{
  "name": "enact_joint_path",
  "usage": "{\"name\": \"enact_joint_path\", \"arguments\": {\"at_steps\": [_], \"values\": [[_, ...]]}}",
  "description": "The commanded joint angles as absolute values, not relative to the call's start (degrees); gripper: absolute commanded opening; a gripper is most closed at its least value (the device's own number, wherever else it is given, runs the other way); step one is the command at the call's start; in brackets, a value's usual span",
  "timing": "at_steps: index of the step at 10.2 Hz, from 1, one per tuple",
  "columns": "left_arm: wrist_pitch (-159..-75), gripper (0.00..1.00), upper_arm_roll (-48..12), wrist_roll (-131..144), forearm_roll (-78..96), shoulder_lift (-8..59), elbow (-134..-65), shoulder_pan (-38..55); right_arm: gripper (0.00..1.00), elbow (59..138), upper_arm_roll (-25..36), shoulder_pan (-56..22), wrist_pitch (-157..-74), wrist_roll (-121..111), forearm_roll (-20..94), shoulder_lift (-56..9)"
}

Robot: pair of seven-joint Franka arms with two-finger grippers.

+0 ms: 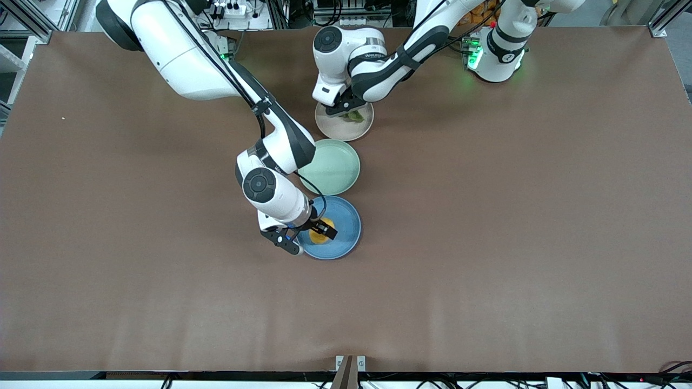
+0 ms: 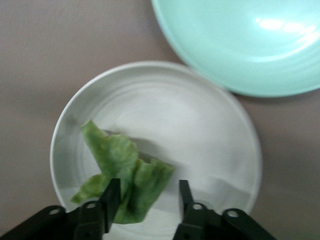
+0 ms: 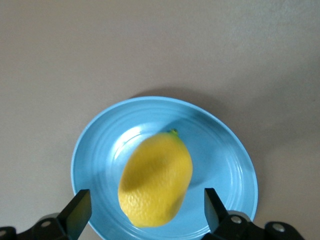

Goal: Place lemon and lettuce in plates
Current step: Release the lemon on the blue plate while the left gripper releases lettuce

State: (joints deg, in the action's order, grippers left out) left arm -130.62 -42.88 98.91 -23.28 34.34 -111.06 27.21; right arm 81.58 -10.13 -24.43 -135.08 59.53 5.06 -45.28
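The yellow lemon [image 1: 320, 229] [image 3: 156, 180] lies in the blue plate [image 1: 346, 221] [image 3: 225, 155], the plate nearest the front camera. My right gripper [image 1: 313, 239] [image 3: 146, 198] hangs open just over it, with a finger on each side of the lemon and a gap to both. The green lettuce [image 1: 355, 115] [image 2: 122, 167] lies in the pale beige plate [image 1: 338, 129] [image 2: 190, 125], the plate farthest from the camera. My left gripper [image 1: 345, 111] [image 2: 148, 187] is open low over this plate. One finger overlaps the leaf's edge and the other stands apart from it.
A pale green plate [image 1: 331, 167] [image 2: 240, 45] sits between the two others, nearly touching both, with nothing in it. The right arm's forearm passes over its edge. Bare brown table [image 1: 513, 216] spreads out toward both ends.
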Motion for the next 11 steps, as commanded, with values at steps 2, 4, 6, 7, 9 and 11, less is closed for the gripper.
{"name": "enact_joint_path", "arguments": {"at_steps": [2,4,6,7,9,11], "values": [[-128.8,1.00,-43.1,94.7,-24.1,25.1,-110.3,21.8,1.00,80.4,-7.6,-21.2,-124.5,52.6,1.7,-41.8],[-125.4,1.00,-43.2,85.7,-22.5,18.3,-110.1,17.8,1.00,80.6,-2.0,-20.0,-117.2,40.6,2.1,-36.9],[-123.3,1.00,-43.2,75.7,-17.1,12.1,-110.2,12.9,1.00,80.6,1.5,-17.1,-106.9,28.0,2.4,-32.5],[-121.4,1.00,-43.2,73.0,-16.1,8.2,-110.2,9.5,1.00,80.6,4.1,-16.1,-103.6,21.3,2.5,-30.3],[-118.7,1.00,-43.1,70.3,-15.9,3.2,-110.0,4.6,1.00,80.9,6.1,-13.7,-101.1,14.6,2.3,-26.1],[-118.7,1.00,-41.5,58.9,-10.8,0.7,-109.8,0.4,1.00,80.9,6.7,-10.7,-94.9,8.8,1.7,-21.0]]}}
